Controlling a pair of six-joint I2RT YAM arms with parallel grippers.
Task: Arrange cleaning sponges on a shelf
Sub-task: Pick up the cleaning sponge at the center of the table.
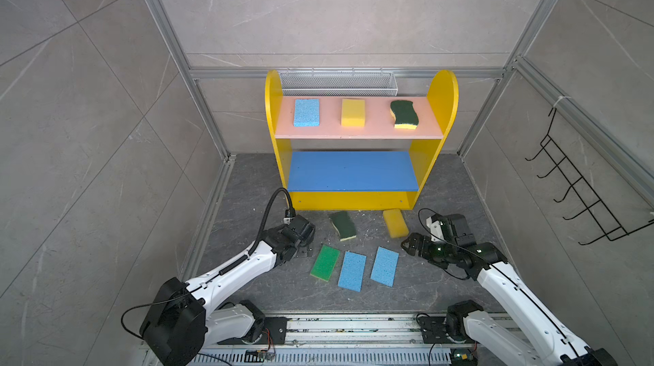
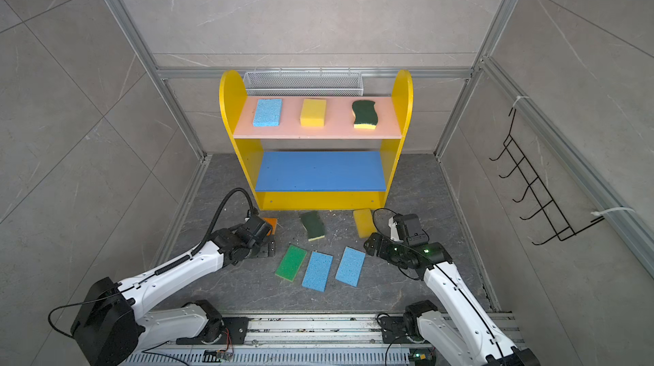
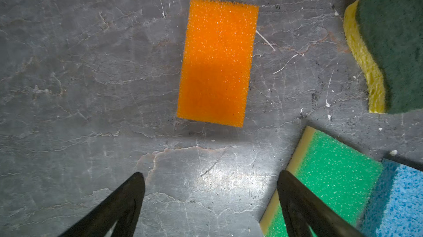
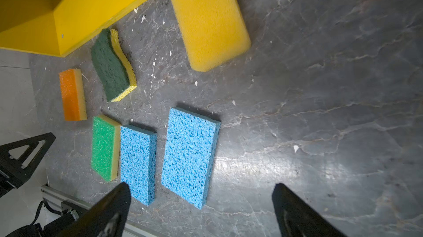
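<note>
Now lining up on the orange sponge (image 3: 217,61).
My left gripper (image 3: 211,173) hangs spread and empty, just short of that sponge, which lies on the floor in front of the shelf (image 1: 354,201). Next, I judge, I must advance, straddle it and pinch. My right gripper (image 4: 201,185) is likewise spread, empty.

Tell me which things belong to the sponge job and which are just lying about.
Job: shelf; on it blue sponge, yellow sponge, wavy sponge; on floor orange sponge, second wavy sponge, second yellow sponge, green sponge, two blue sponges.
Lying about: mesh basket; hook rack.
</note>
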